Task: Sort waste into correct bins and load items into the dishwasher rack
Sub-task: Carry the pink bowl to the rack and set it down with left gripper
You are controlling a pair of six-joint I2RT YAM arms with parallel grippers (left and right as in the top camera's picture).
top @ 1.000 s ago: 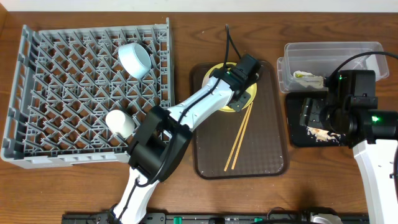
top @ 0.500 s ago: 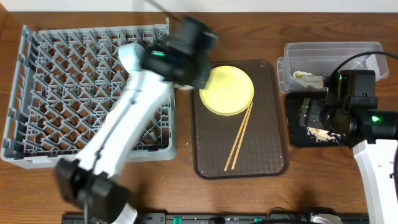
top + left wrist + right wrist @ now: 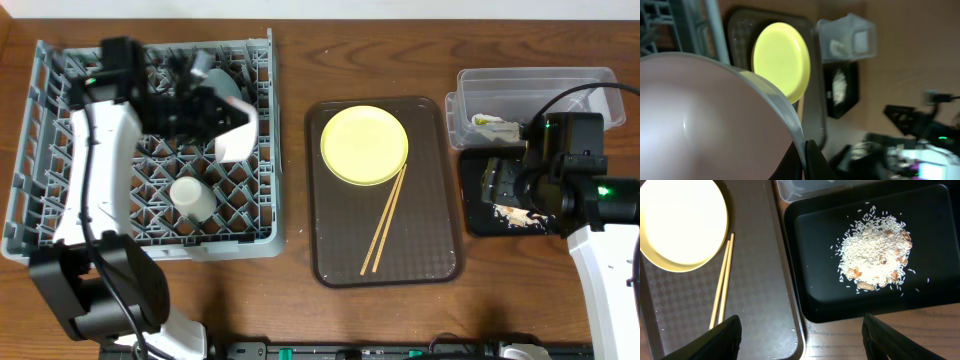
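Note:
My left gripper (image 3: 222,122) is shut on the rim of the white bowl (image 3: 234,142) and holds it tilted over the grey dishwasher rack (image 3: 60,200). The bowl covers the lower left of the left wrist view (image 3: 700,120). The cream cup (image 3: 190,197) lies in the rack. The light-blue bowl is mostly hidden behind the gripper. The yellow plate (image 3: 364,145) and chopsticks (image 3: 385,220) lie on the brown tray (image 3: 430,250). My right gripper (image 3: 805,340) is open and empty above the black tray (image 3: 815,295) holding the rice crumbs (image 3: 872,250). The wrapper (image 3: 495,125) lies in the clear tub (image 3: 535,80).
The brown serving tray sits between the rack and the two bins. The black tray (image 3: 480,222) touches the front of the clear tub at the right. The right arm's body covers much of the black tray in the overhead view.
My left arm swung left from the plate on the brown tray to over the rack, carrying the white bowl. The plate is now uncovered. The right arm has not moved.

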